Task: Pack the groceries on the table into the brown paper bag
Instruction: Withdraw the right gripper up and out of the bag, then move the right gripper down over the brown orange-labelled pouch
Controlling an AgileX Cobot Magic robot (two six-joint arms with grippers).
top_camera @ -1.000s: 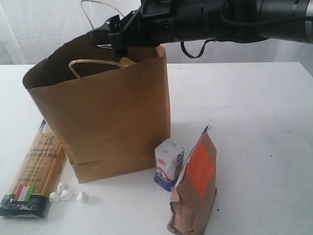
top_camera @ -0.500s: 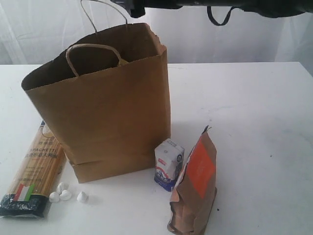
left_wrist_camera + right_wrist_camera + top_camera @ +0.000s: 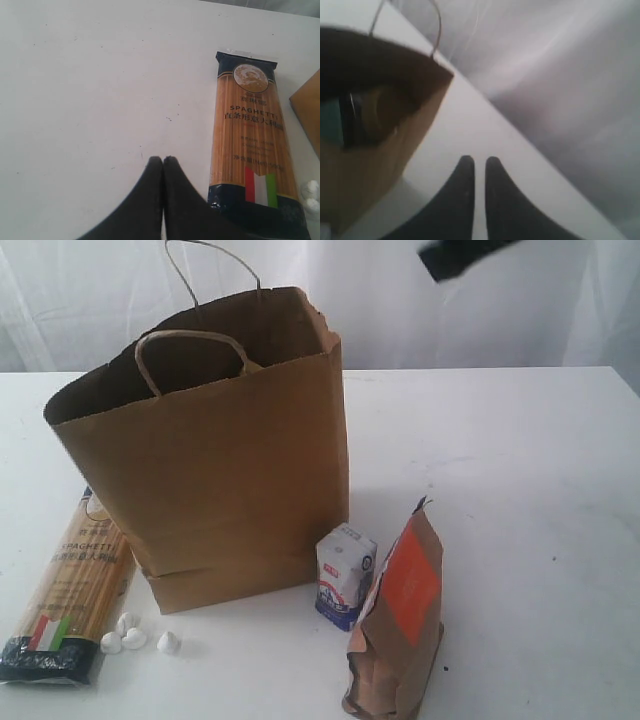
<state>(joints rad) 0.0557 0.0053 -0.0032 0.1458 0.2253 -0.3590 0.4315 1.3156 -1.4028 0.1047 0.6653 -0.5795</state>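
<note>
Spaghetti packet (image 3: pixel 75 585) lies flat, lengthwise beside upright paper bag (image 3: pixel 220 480).

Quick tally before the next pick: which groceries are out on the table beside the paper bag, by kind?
Spaghetti packet: 1
Small white lumps: 4
White-blue carton: 1
Brown pouch: 1
Total on the table: 7

A white curtain (image 3: pixel 80 300) hangs in soft, evenly lit folds behind.
</note>
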